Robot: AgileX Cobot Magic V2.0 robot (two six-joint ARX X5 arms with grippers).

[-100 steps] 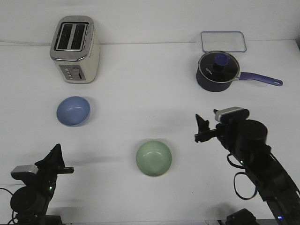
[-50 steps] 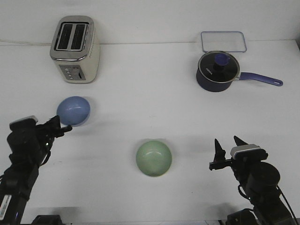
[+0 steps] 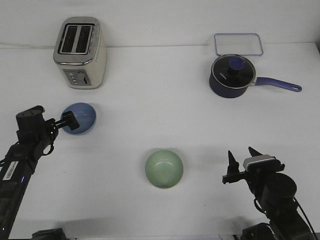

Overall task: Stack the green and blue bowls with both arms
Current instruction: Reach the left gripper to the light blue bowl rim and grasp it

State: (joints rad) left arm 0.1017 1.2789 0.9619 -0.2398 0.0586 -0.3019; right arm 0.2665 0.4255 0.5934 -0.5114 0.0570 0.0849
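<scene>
The periwinkle blue bowl (image 3: 82, 117) sits on the white table at the left, in front of the toaster. My left gripper (image 3: 67, 121) is at the bowl's near left rim; its fingers straddle the rim and are open. The bowl rests on the table. The sage green bowl (image 3: 164, 169) stands upright at the front centre, with nothing touching it. My right gripper (image 3: 241, 160) is open and empty, low near the front edge, well to the right of the green bowl, its fingers pointing up and away.
A cream and silver toaster (image 3: 80, 52) stands at the back left. A dark navy saucepan (image 3: 231, 76) with a lid and a long handle pointing right stands at the back right. A clear rectangular container (image 3: 238, 44) lies behind it.
My left arm came up from the front edge to the blue bowl and now has its fingers over the rim. My right arm pulled back to the front right and has stayed there since.
</scene>
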